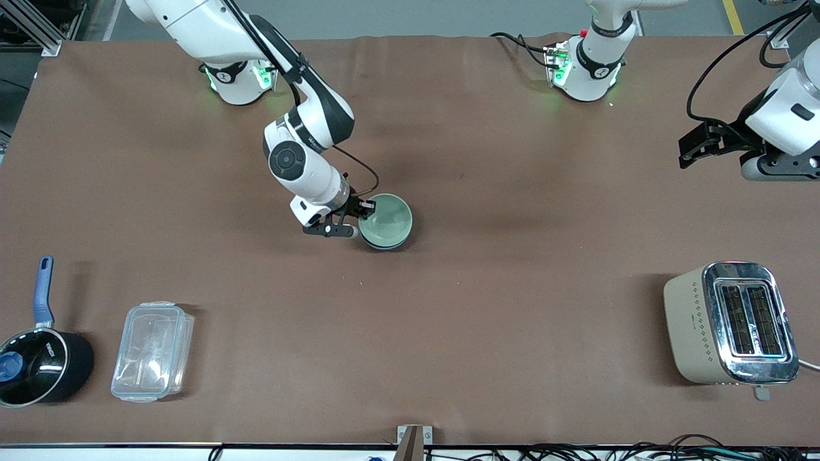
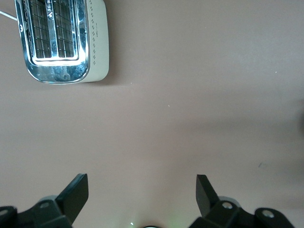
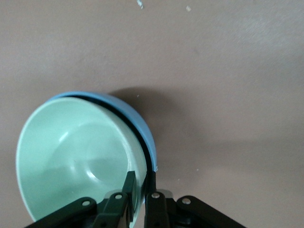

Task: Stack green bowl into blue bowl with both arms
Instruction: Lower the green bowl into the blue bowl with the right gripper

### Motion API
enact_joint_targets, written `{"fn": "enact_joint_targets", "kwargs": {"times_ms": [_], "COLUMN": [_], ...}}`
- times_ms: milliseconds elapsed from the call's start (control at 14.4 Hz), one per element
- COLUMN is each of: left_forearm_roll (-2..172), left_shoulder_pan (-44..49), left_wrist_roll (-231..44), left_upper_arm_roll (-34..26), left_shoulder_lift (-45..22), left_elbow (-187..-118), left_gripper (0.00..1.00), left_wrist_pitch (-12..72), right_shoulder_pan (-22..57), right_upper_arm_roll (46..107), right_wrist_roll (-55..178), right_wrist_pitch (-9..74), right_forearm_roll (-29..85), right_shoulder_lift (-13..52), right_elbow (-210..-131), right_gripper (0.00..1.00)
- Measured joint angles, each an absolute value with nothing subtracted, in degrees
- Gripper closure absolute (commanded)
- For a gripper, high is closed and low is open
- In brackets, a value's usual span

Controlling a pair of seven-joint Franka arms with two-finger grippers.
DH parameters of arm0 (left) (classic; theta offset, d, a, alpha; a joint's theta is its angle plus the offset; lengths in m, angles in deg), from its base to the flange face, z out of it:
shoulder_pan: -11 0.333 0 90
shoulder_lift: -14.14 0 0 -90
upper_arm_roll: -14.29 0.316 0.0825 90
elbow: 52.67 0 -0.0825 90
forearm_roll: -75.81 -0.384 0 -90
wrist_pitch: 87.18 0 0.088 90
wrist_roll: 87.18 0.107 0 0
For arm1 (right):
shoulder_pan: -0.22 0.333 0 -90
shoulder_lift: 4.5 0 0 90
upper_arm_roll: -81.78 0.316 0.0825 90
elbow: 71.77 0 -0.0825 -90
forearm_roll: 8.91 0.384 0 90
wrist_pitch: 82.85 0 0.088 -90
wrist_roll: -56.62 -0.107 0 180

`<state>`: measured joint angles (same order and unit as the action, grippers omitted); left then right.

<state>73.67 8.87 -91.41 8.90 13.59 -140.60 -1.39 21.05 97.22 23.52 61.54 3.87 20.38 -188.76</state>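
The pale green bowl (image 1: 389, 219) sits inside the blue bowl (image 1: 384, 246) near the middle of the table; only the blue bowl's outer rim shows round it. My right gripper (image 1: 362, 215) is shut on the green bowl's rim. In the right wrist view one finger is inside the green bowl (image 3: 76, 152) and the other is in the dark gap between it and the blue bowl (image 3: 138, 124); the right gripper (image 3: 141, 184) pinches the rim. My left gripper (image 1: 687, 151) waits open and empty above the table at the left arm's end; it also shows in the left wrist view (image 2: 142, 190).
A beige and chrome toaster (image 1: 730, 323) stands near the front camera at the left arm's end; it also shows in the left wrist view (image 2: 61, 38). A black saucepan with a blue handle (image 1: 38, 368) and a clear plastic container (image 1: 152, 351) stand at the right arm's end.
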Motion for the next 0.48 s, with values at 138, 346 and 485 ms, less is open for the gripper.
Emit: {"fn": "enact_joint_targets", "kwargs": {"times_ms": [138, 346, 485], "left_forearm_roll": [73.72, 73.88, 73.89], "left_shoulder_pan": [8.73, 8.68, 8.63], "left_wrist_roll": [-91.45, -91.46, -91.46], "left_upper_arm_roll": [8.9, 8.9, 8.89], "left_shoulder_lift": [13.59, 13.59, 13.58], "left_elbow": [-140.62, -140.9, -141.08], "left_gripper": [0.0, 0.0, 0.0], "left_wrist_pitch": [-0.89, 0.12, 0.36], "right_shoulder_pan": [20.4, 19.88, 19.5], "right_upper_arm_roll": [97.18, 97.18, 97.18], "right_wrist_roll": [23.52, 23.52, 23.19], "right_wrist_pitch": [61.54, 61.53, 59.67], "right_forearm_roll": [3.42, 3.42, 3.41], "right_shoulder_lift": [20.38, 20.37, 20.01], "right_elbow": [-188.74, -188.35, -186.86], "right_gripper": [0.03, 0.0, 0.0]}}
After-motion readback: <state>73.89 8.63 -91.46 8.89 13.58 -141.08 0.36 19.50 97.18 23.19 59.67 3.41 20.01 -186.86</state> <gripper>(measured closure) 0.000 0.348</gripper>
